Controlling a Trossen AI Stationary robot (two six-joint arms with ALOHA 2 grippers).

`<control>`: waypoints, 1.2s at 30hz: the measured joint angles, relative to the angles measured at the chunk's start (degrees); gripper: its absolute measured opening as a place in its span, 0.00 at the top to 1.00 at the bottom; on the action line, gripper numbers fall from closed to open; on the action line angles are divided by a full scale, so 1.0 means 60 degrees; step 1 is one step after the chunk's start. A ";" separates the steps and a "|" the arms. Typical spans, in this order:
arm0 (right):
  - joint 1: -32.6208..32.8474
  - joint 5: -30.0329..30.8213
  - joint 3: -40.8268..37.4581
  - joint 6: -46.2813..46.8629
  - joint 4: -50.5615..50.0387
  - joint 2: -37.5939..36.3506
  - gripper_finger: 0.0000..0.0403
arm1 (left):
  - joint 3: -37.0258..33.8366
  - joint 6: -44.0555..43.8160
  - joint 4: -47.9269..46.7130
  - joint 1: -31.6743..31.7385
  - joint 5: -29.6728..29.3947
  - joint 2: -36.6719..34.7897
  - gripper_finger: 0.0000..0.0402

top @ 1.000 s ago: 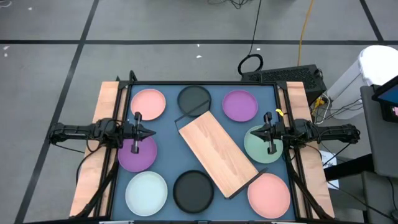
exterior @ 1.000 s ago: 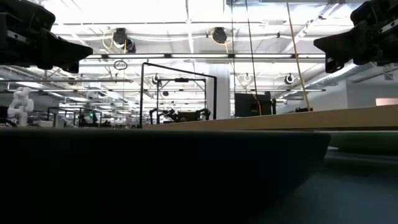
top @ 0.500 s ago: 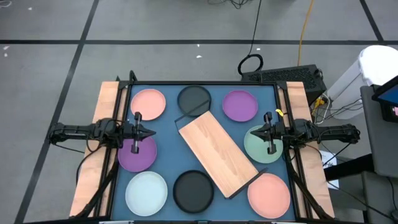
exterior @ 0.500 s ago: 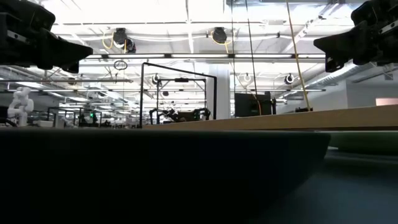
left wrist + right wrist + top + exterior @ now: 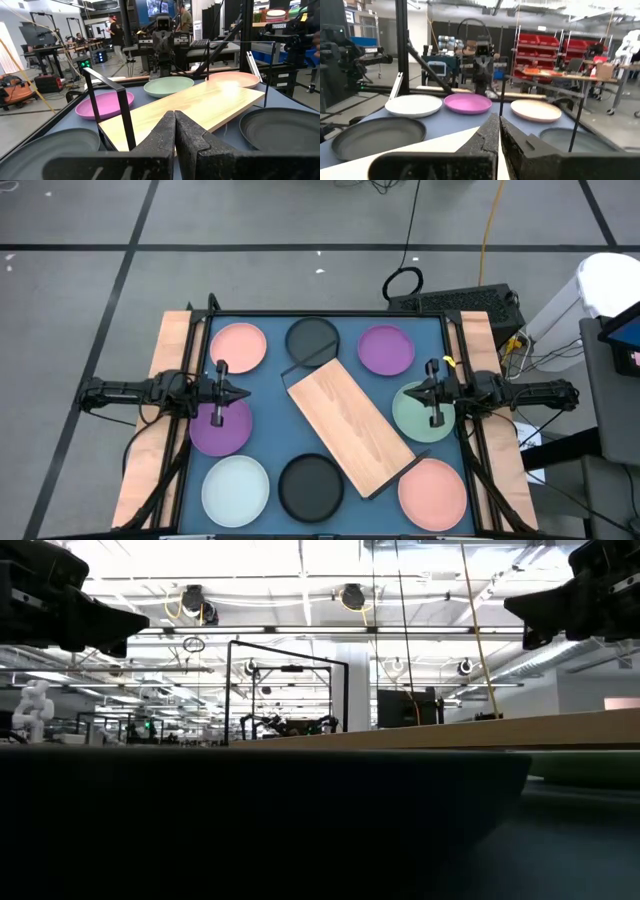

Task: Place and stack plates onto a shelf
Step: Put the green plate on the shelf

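Several round plates lie flat on the blue table top: pink (image 5: 238,346), black (image 5: 312,338) and purple (image 5: 386,349) along the far edge, purple (image 5: 220,430) at the left, pale green (image 5: 420,420) at the right, and pale blue (image 5: 235,488), black (image 5: 310,486) and pink (image 5: 432,492) along the near edge. The shelf (image 5: 350,425), a light wooden board, lies slantwise in the middle. My left gripper (image 5: 245,393) hovers shut and level over the left purple plate. My right gripper (image 5: 405,392) hovers shut over the pale green plate. Both point toward the shelf.
The shelf's black wire frame (image 5: 285,690) stands up at its far-left end, close to the far black plate. Wooden rails (image 5: 170,380) run along the table's left and right sides under the arms. Narrow strips of bare blue top (image 5: 270,395) lie between the plates and the shelf.
My right gripper has tipped up and rolled a little without leaving its place. The plates, the shelf and my left gripper stand as before.
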 joint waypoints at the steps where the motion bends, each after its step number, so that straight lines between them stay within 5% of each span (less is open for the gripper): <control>1: 0.0000 0.0005 0.0002 -0.0016 0.0071 -0.0001 1.00 | -0.0002 0.0000 0.0002 0.0000 0.0001 -0.0001 0.99; 6: 0.0001 0.0328 0.0278 0.0980 0.0540 0.0056 1.00 | -0.0002 0.0000 0.0034 0.0001 -0.0002 -0.0001 0.99; 15: 0.0000 0.0478 0.3075 0.1444 -0.0087 0.1322 1.00 | -0.0006 0.0002 0.0124 0.0001 -0.0021 -0.0001 0.99; 23: 0.0000 0.0515 0.5782 0.1512 -0.2513 0.3450 1.00 | -0.0010 0.0000 0.0133 0.0000 -0.0020 -0.0001 0.99; 36: 0.0000 0.2279 0.9834 0.3593 -0.6100 0.7180 1.00 | -0.0007 0.0000 0.0156 0.0001 -0.0013 -0.0001 0.99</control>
